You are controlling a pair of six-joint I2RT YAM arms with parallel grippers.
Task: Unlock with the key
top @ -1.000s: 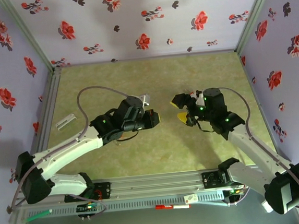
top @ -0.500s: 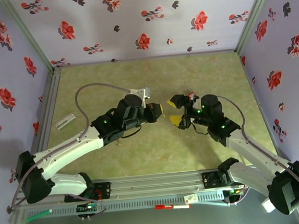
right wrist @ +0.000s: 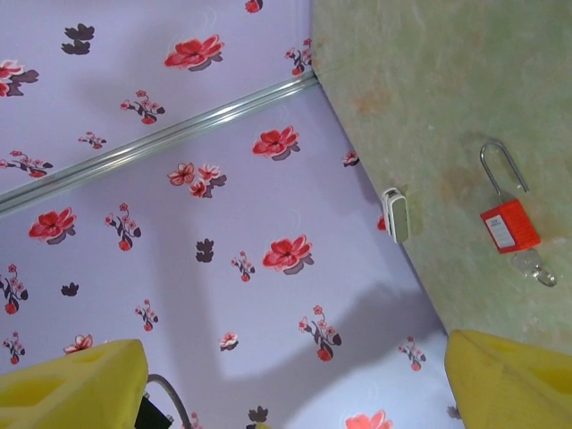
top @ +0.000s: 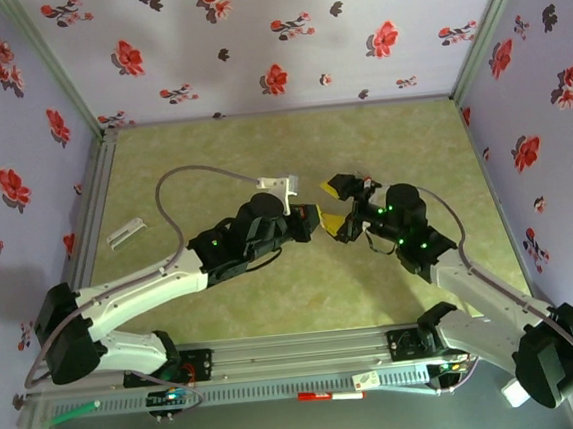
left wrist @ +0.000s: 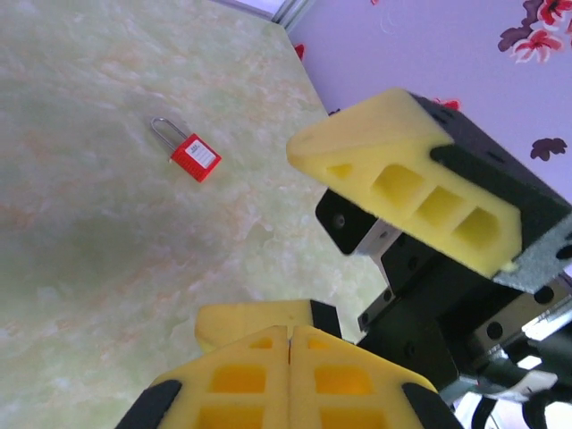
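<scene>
Mottled green tabletop (top: 210, 146) within floral lilac walls (top: 252, 47)

White links (top: 132, 286), black joints (top: 65, 344) (green lights (top: 215, 244)), yellow hollowed fingers (left wrist: 241, 380), grey cables (top: 197, 170).

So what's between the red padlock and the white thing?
Nothing, just bare table between the red padlock and the white thing, in the right wrist view.

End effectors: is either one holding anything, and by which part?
The small key is held, by the fingertips. The left end effector is shut on it; the right end effector is open and empty.
</scene>
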